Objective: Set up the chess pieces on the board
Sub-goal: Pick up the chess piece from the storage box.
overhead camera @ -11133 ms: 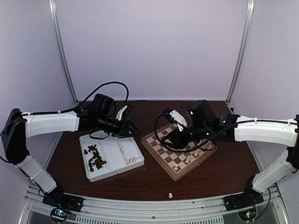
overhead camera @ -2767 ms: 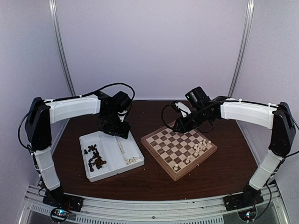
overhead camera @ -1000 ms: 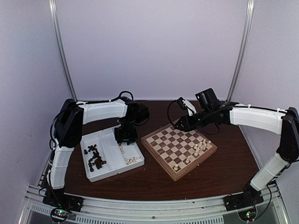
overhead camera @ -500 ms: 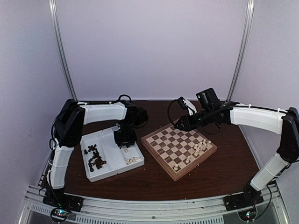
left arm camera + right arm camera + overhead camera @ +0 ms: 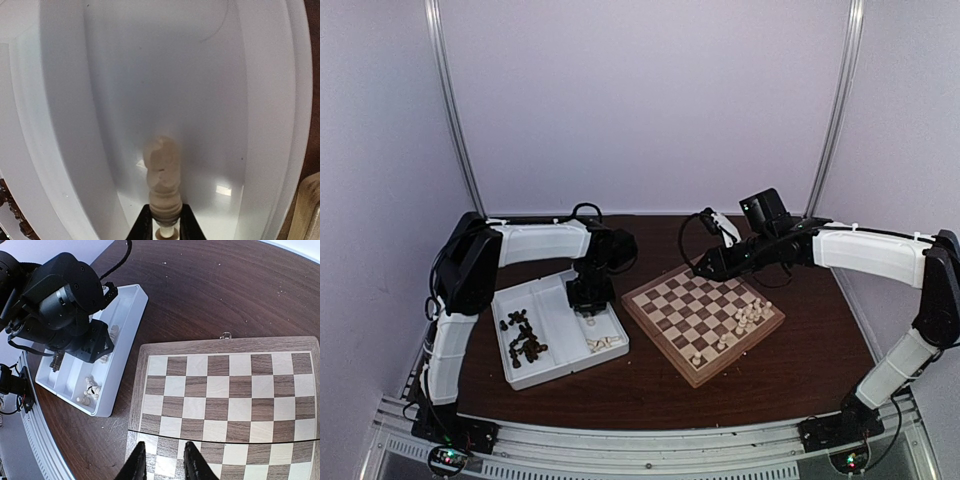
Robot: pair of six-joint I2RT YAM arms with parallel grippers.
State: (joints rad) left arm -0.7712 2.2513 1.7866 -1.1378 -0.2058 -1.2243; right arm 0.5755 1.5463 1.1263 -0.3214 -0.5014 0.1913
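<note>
Most cream pieces (image 5: 750, 318) stood at the board's (image 5: 678, 305) three o'clock corner; a few lay in the tray (image 5: 570, 366). Left claw (image 5: 165, 227) pinched a cream piece (image 5: 162, 172); right claw (image 5: 167, 460) hung narrow, empty.

Lilac walls (image 5: 640, 100), dark wooden table (image 5: 800, 370)

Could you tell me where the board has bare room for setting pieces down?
The board is bare from the edge facing the tray across its middle and far side. Cream pieces crowd the right corner; a lone piece stands near the front corner.
</note>
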